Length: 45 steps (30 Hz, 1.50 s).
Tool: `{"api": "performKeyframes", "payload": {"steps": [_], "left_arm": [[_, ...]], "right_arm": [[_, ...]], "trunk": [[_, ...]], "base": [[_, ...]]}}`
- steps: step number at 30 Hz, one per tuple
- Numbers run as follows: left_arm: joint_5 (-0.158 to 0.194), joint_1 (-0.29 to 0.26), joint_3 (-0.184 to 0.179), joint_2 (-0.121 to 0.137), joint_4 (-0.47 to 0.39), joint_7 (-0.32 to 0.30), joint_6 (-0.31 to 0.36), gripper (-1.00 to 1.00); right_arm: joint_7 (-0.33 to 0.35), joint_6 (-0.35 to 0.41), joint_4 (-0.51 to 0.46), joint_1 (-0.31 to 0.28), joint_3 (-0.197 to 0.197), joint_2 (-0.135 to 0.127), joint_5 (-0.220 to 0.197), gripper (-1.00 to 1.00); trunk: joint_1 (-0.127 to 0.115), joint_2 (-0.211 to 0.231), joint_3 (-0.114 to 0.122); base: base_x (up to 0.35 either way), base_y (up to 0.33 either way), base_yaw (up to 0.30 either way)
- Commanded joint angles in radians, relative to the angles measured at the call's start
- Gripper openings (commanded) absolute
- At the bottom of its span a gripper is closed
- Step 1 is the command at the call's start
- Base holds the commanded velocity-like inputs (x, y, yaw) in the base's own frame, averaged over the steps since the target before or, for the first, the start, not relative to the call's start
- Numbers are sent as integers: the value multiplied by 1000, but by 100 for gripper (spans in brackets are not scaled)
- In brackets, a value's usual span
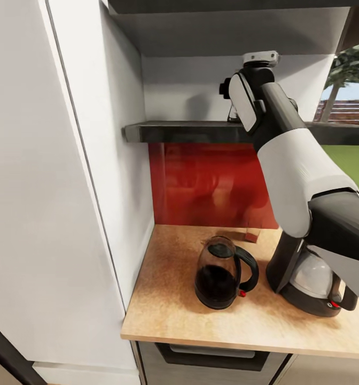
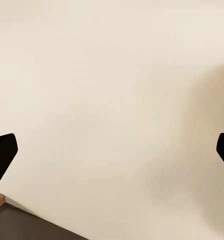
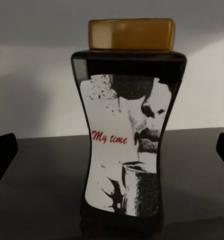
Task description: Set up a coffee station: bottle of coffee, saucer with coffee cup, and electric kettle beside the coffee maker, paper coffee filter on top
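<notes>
Two fingertips of my right gripper point(image 3: 112, 150) stand wide apart, framing the upright coffee bottle point(image 3: 128, 125) on the shelf point(image 1: 190, 131), ready to close.

Your coffee bottle point(image 3: 128, 125) stands upright on the dark shelf point(image 1: 185, 131), well above the countertop point(image 1: 169, 299). It has a dark, waisted body, a gold-brown lid and a black-and-white label reading "My time" in red. Down on the wooden countertop, the kettle point(image 1: 222, 272) sits upright, glass-bodied and dark, its black handle turned toward the coffee maker point(image 1: 310, 280). The black coffee maker stands just beside it, with a clear carafe in its base, partly hidden behind your arm.
</notes>
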Motion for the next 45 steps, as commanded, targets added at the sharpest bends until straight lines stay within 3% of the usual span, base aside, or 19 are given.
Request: {"api": "performKeyframes", "payload": {"steps": [1,45], "left_arm": [[10,-1,-9,0,0,2,-3,100],[10,-1,-9,0,0,2,-3,100]], "right_arm": [[-9,3,0,-1,5,-3,-11,100],[-45,2,-2,45,5,-31,-11,100]], "trunk": [[1,-2,-2],[1,-2,-2]], "base": [[7,0,0],[67,9,0]]}}
